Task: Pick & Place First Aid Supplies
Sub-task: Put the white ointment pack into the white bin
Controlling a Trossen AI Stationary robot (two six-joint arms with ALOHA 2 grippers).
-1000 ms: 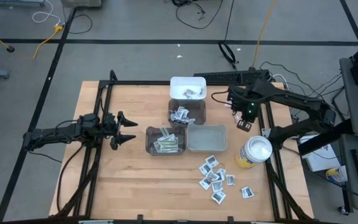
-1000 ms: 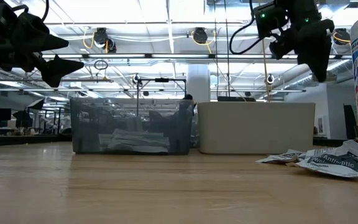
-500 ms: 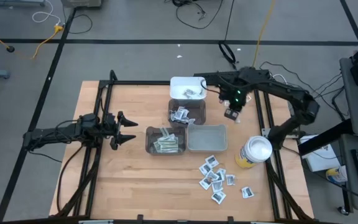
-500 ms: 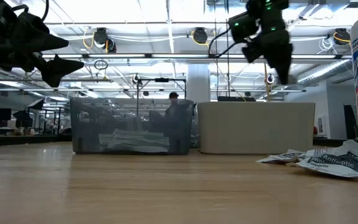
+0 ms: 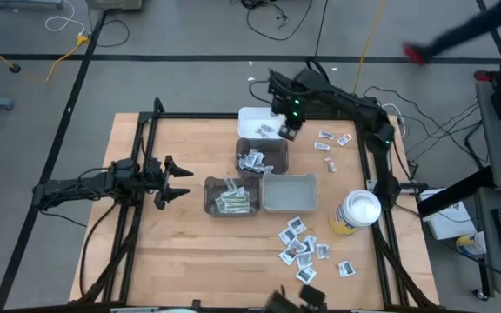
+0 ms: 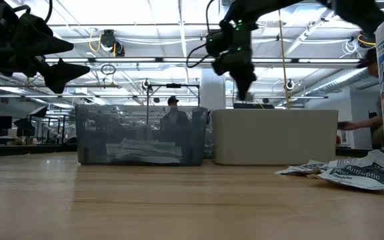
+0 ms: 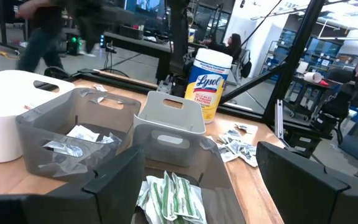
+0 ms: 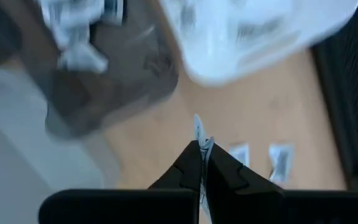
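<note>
My right gripper (image 5: 287, 130) hangs above the table's far middle, pointing down beside the white bin (image 5: 252, 116), and is shut on a small white packet (image 8: 197, 132). In the low view it (image 6: 243, 92) is well above the bins. Loose first aid packets lie in a pile (image 5: 300, 248) near the front right, and a few more (image 5: 324, 136) lie flat at the far right. My left gripper (image 5: 177, 181) waits open at the table's left, pointing level at the bins, with nothing between its fingers (image 7: 114, 186). My right gripper pinches the small white packet between its two fingertips. Only a thin sliver of the packet's edge (image 8: 197, 127) sticks out past them. The fingers come from above, pointing down. The packet is lifted clear, over bare table between the white bin and a dark bin.
Several bins stand mid-table: a dark clear one with sachets (image 5: 262, 159), one with striped wrappers (image 5: 230, 197), and a grey one (image 5: 290, 193). A yellow canister (image 5: 357, 211) stands at the right. Black frame rails run along both table sides. A person moves beyond the far right corner.
My right gripper has swept from near the table's right side toward the left and far edge, staying high and shut, and now hangs beside the white bin.
</note>
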